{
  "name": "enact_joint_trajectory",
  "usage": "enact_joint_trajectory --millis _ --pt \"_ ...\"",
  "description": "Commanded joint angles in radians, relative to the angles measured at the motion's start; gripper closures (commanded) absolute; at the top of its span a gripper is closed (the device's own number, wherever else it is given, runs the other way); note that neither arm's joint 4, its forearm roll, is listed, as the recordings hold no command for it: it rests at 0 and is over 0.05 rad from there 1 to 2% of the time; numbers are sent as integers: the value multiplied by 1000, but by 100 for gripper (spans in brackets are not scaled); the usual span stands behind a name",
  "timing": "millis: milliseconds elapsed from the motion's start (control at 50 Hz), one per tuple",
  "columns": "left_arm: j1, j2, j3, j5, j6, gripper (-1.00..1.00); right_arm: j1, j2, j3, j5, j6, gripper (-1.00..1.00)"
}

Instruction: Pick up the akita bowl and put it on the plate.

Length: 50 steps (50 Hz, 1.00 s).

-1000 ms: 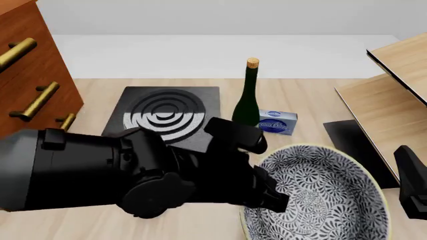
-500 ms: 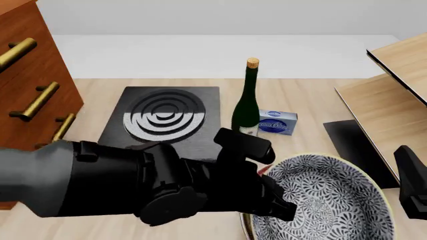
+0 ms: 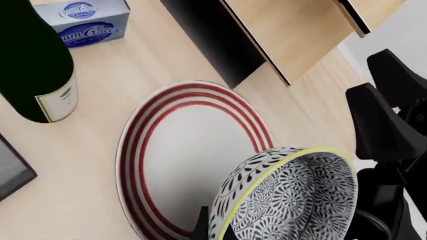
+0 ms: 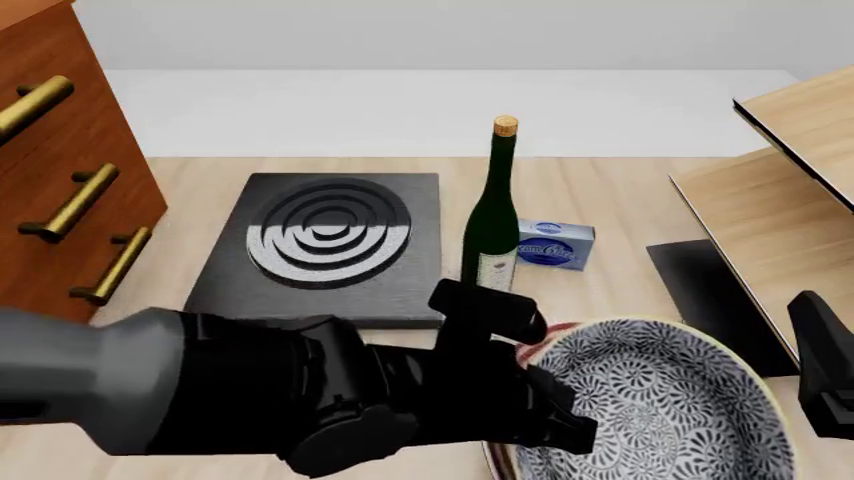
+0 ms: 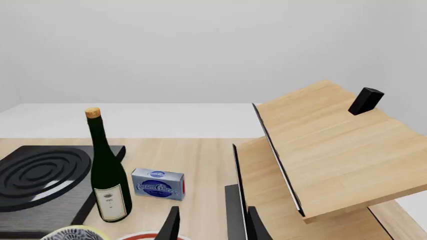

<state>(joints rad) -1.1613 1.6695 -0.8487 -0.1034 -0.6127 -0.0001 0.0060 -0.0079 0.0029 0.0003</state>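
Note:
The akita bowl [image 4: 661, 405], white with dense dark swirls and a pale yellow rim, hangs tilted at the front right. My left gripper [image 4: 545, 408] is shut on its left rim. In the left wrist view the bowl [image 3: 290, 197] hovers over the near edge of the plate [image 3: 183, 160], white with red rings, and the gripper [image 3: 215, 231] pinches the bowl's wall. In the front view only a red sliver of the plate [image 4: 551, 330] shows behind the bowl. My right gripper [image 5: 213, 227] is open and holds nothing, off to the right of the bowl [image 5: 70, 233].
A green wine bottle [image 4: 491, 215] and a blue cream cheese box [image 4: 554, 244] stand just behind the plate. A black stove [image 4: 327, 240] lies to the back left, a wooden drawer cabinet [image 4: 60, 170] at far left, a wooden shelf [image 4: 781, 200] at right.
My left arm has drawn back towards the near edge and sunk lower, carrying the bowl a little right and down. The bottle's label is now uncovered. The right arm stayed still.

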Motion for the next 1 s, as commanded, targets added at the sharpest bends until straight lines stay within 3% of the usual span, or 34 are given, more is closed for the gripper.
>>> enact_joint_trajectory --millis 20,140,420,1000 --pt "-16 29 39 -92 -59 100 0 0 0 0 0 -100" --pt "-8 46 48 -131 -94 100 0 0 0 0 0 -100" --pt "54 105 -9 -137 -83 100 0 0 0 0 0 -100" --pt "76 189 -61 -138 -65 100 0 0 0 0 0 -100"
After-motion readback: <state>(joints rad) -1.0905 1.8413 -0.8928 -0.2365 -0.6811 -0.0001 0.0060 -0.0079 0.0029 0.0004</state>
